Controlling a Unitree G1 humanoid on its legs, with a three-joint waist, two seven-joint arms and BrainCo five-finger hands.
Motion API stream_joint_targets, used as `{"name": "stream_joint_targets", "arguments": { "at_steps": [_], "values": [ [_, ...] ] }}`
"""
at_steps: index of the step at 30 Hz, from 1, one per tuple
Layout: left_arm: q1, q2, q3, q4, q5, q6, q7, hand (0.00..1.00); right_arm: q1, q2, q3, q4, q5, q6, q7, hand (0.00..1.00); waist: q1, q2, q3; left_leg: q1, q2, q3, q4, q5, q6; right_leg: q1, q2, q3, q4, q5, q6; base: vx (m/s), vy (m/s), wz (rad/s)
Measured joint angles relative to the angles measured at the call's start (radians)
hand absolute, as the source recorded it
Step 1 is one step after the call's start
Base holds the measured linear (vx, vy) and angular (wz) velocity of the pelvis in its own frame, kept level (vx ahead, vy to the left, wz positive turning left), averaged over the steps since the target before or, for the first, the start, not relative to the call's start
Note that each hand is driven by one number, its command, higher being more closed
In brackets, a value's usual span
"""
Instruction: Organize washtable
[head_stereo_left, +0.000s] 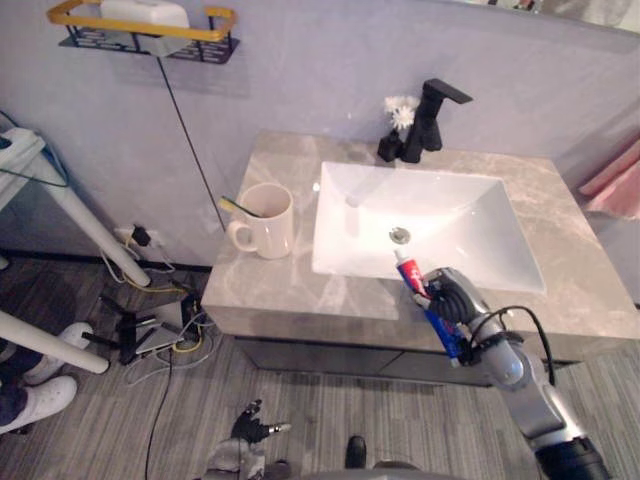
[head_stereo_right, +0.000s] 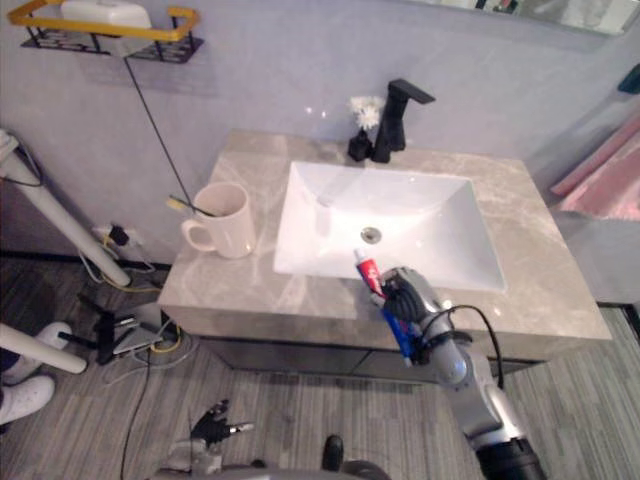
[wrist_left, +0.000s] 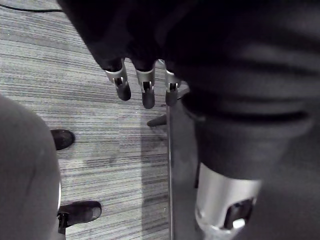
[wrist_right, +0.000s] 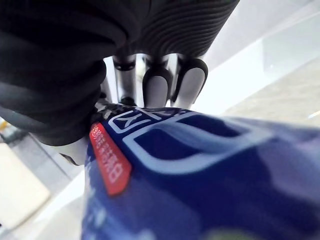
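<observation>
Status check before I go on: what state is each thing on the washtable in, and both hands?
toothpaste tube: held in the right hand, cap end up, at the front rim of the sink.
right hand: shut on the tube.
left hand: open, empty, low near the floor.
mug: upright left of the sink, toothbrush leaning inside.
faucet: no water seen running.

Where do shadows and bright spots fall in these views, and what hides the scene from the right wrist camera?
Left eye view: the shelf shadows the wall beneath; the white sink is brightest. Right wrist view: the toothpaste tube, gripped by the right hand, looms before the lens.
</observation>
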Motion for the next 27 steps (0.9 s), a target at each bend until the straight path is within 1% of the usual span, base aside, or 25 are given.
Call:
{"name": "stream_joint_targets", "arguments": {
  "at_steps": [4, 6, 13, 15, 18, 21, 24, 25, 27],
  "values": [
    [0.003, 0.001, 0.007, 0.0, 0.0, -0.002, 0.008, 0.0, 0.006, 0.045, -0.012, -0.096, 0.041, -0.02, -0.055, 1.0, 0.0, 0.003, -0.001, 0.0, 0.0, -0.002, 0.003, 0.0, 0.0, 0.001, 0.0, -0.001, 0.0, 0.0, 0.0, 0.0, 0.0, 0.0],
    [0.008, -0.008, 0.044, 0.0, -0.001, -0.002, 0.021, 0.0, 0.006, 0.073, -0.034, -0.137, 0.057, -0.041, -0.075, 1.0, 0.001, 0.005, -0.003, -0.001, 0.0, -0.003, 0.005, 0.0, 0.0, 0.002, -0.001, -0.003, 0.0, 0.0, 0.0, 0.0, 0.0, 0.0],
    [0.016, -0.023, 0.085, 0.0, -0.022, -0.003, 0.037, 0.0, 0.007, 0.121, -0.069, -0.218, 0.068, -0.045, -0.114, 1.0, 0.001, 0.018, -0.008, -0.01, 0.0, -0.016, 0.01, 0.0, 0.0, 0.0, -0.003, -0.013, 0.0, 0.0, 0.0, 0.0, 0.0, 0.04],
    [0.026, -0.033, 0.124, -0.001, -0.026, -0.006, 0.043, 0.0, 0.007, 0.134, -0.071, -0.242, 0.077, -0.052, -0.145, 1.0, 0.0, 0.023, -0.011, -0.01, 0.0, -0.022, 0.01, 0.0, 0.001, -0.001, -0.003, -0.018, -0.001, -0.001, 0.001, -0.01, 0.001, 0.07],
    [0.032, -0.037, 0.171, 0.0, -0.029, -0.012, 0.047, 0.0, 0.007, 0.145, -0.077, -0.27, 0.094, -0.068, -0.149, 1.0, 0.001, 0.026, -0.013, -0.01, 0.0, -0.025, 0.01, 0.002, 0.003, -0.002, -0.004, -0.021, -0.003, -0.001, 0.001, -0.03, 0.003, 0.04],
    [0.054, -0.021, 0.245, -0.009, -0.029, -0.015, 0.071, 0.0, 0.006, 0.146, -0.078, -0.318, 0.096, -0.096, -0.168, 1.0, 0.001, 0.026, -0.015, -0.01, 0.0, -0.026, 0.01, 0.002, 0.004, -0.002, -0.005, -0.023, -0.005, -0.003, 0.002, -0.02, 0.002, 0.01],
    [0.103, -0.014, 0.347, -0.084, -0.037, -0.013, 0.099, 0.0, 0.006, 0.146, -0.083, -0.354, 0.104, -0.121, -0.183, 1.0, 0.002, 0.027, -0.021, -0.011, 0.0, -0.027, 0.008, 0.002, 0.004, -0.004, -0.004, -0.026, -0.006, -0.003, 0.002, 0.0, 0.0, 0.0],
    [0.128, -0.014, 0.389, -0.154, -0.045, -0.013, 0.115, 0.0, 0.006, 0.146, -0.087, -0.366, 0.114, -0.123, -0.187, 1.0, 0.007, 0.029, -0.033, -0.015, 0.0, -0.028, 0.008, 0.002, 0.004, -0.007, -0.003, -0.028, -0.006, -0.003, 0.001, 0.0, 0.004, 0.04],
    [0.156, -0.012, 0.445, -0.314, -0.072, -0.02, 0.156, 0.0, 0.006, 0.146, -0.092, -0.382, 0.135, -0.127, -0.188, 1.0, 0.027, 0.033, -0.057, -0.027, -0.001, -0.031, 0.007, 0.005, 0.008, -0.018, -0.004, -0.031, -0.006, -0.003, 0.001, 0.01, 0.005, 0.05]
  ]
}}
